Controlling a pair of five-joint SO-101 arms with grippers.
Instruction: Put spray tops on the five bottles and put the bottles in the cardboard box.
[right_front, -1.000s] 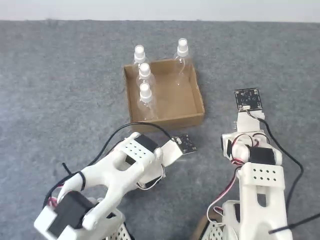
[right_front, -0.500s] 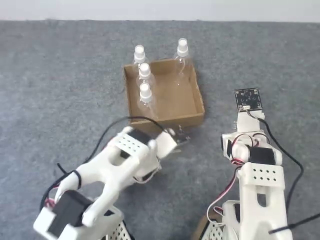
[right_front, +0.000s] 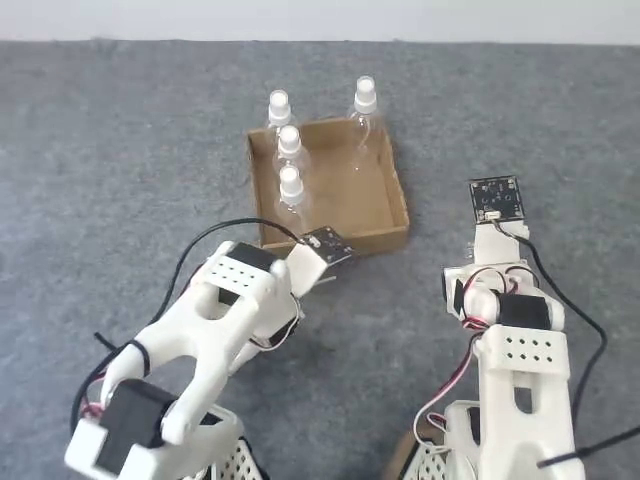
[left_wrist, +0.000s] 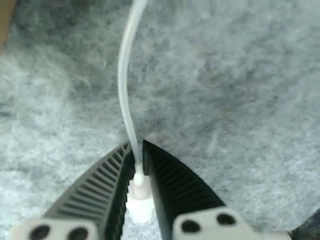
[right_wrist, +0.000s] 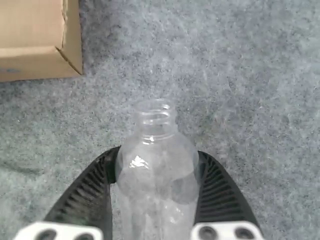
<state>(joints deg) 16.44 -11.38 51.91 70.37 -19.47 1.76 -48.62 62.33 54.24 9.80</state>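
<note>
Left gripper (left_wrist: 136, 148) is pinched tight on the spray top (left_wrist: 138, 201), right gripper (right_wrist: 157, 156) is hugging the capless bottle (right_wrist: 155, 172) near the cardboard box (right_wrist: 31, 47), so I'd line the tube up dead straight with the neck before lowering.

Bright, even light. A small soft shadow lies on the grey surface (right_front: 100, 150) beside the left arm (right_front: 225, 320). The clear bottle (right_wrist: 155, 170) glints a little.

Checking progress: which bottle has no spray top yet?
The bottle in the right gripper: its neck is open, while the four others in the cardboard box wear white tops.
</note>
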